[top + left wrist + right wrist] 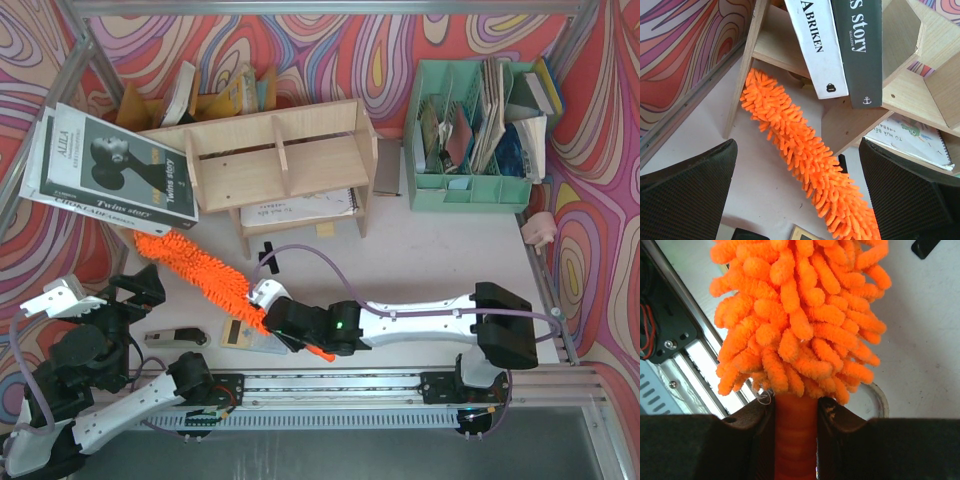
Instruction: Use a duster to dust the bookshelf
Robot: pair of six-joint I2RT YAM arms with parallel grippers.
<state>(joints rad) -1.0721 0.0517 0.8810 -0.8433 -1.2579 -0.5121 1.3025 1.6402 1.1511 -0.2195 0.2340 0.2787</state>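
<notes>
The right tool [795,416] is clenched on the duster [200,265], gripping the smooth orange handle right where the fluffy head begins. The handle's tail pokes out behind it towards the near edge of the bench [430,262]. From that grip the head runs diagonally away and to the left across the bench. Its tip lies at the foot of the bookshelf [280,160], by the left side panel and under the lower board. The left wrist view puts the fibres just beside that panel, but contact cannot be confirmed.

The left tool [105,293] is released, its fingers spread wide, and it holds nothing. It hovers near the left edge of the bench, facing the shelf's left end.

Two books [110,165] lean over that left end of the shelf, overhanging the duster's tip. A spiral notebook [300,208] lies under the lower board, and a mint-green organiser [470,190] stands well apart at the far right.

By the look of it, dusting is in hand at the shelf's lower left corner, and most of the pale wood is probably not yet swept. The next move likely calls for raising the head off the bench onto a board and drawing it rightwards along it. The wrist would need to angle so the fibres press flat. The tip should stay clear of the leaning books, which seem easy to topple.
</notes>
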